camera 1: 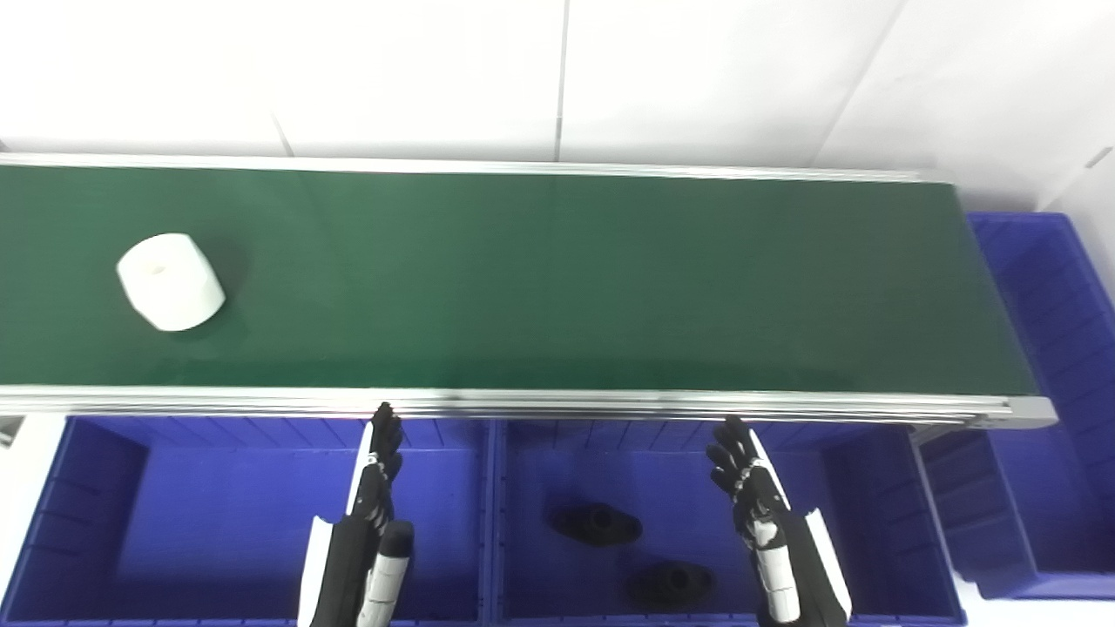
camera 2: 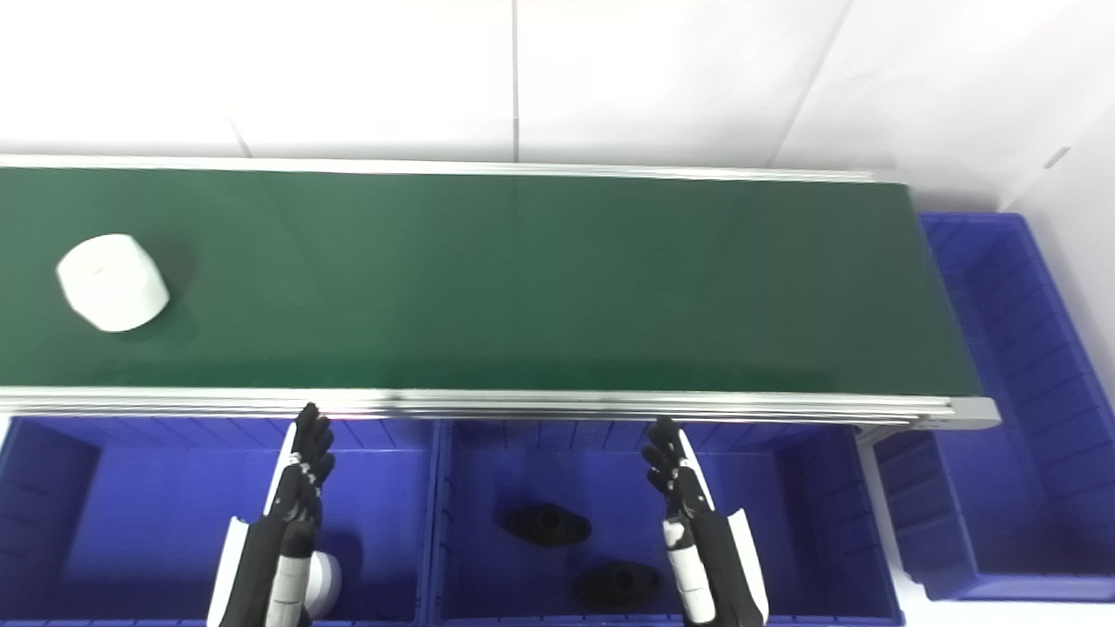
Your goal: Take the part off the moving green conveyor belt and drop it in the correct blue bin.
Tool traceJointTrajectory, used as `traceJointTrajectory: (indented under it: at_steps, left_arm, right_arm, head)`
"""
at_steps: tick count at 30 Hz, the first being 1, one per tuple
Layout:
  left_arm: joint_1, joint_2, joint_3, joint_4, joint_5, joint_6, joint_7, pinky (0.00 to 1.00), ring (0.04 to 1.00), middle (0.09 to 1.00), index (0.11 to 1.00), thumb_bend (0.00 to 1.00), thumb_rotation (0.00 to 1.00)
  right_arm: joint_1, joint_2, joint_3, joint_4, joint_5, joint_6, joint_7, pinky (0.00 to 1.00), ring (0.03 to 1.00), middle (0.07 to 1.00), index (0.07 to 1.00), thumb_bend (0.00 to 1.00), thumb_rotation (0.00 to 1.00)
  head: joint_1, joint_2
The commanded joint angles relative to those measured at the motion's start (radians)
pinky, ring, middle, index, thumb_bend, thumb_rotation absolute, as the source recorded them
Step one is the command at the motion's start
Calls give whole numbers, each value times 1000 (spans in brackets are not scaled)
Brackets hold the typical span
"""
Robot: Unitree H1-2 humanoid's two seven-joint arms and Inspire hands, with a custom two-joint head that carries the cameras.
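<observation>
A white cylindrical part (camera 1: pixel 171 281) stands upright on the green conveyor belt (camera 1: pixel 557 279), at the far left. My left hand (camera 1: pixel 376 488) is open and empty, fingers straight, held over the left blue bin (camera 1: pixel 174 522) just below the belt's near rail. My right hand (camera 1: pixel 756 505) is open and empty over the middle blue bin (camera 1: pixel 871 522). That bin holds two black flanged parts (camera 1: pixel 598 523) (camera 1: pixel 671 582). A white part (camera 2: pixel 326 582) shows in the left bin beside my left wrist in the right eye view.
A third blue bin (camera 1: pixel 1045 348) stands at the belt's right end. The aluminium rail (camera 1: pixel 557 402) runs along the belt's near edge. A white tiled wall lies behind.
</observation>
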Motion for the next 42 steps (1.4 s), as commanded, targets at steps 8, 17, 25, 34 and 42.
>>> traceJointTrajectory:
  at_steps: [8,17,25,34,42]
  left_arm:
    - [-25,-45,-42,52,81,-51,39,892,948,983,1000,596,973]
    - [-51,-58,-56,117,129,-75,82,822,921,962,976,604,946]
    - [-58,-53,-61,108,145,-61,99,813,923,963,975,595,934]
    - [-33,-26,-86,-36,220,-84,99,809,930,948,944,652,905]
    - [-95,-11,-72,-242,232,-71,79,749,877,904,950,805,616]
  right_arm:
    - [-34,-30,-53,59,81,-109,35,1000,958,964,992,809,1000]
    - [-64,-39,-83,114,117,-126,69,1000,988,984,1000,813,1000]
    - [-67,-27,-91,102,109,-109,69,1000,986,983,1000,825,1000]
    - [-39,-18,-79,42,100,-76,72,1000,1000,991,1000,811,1000]
    - [-24,-15,-77,16,96,-52,75,1000,989,987,1000,826,1000]
  head:
    - [90,-53]
    - [136,-92]
    - [166,-66]
    - [164,-37]
    - [161,-37]
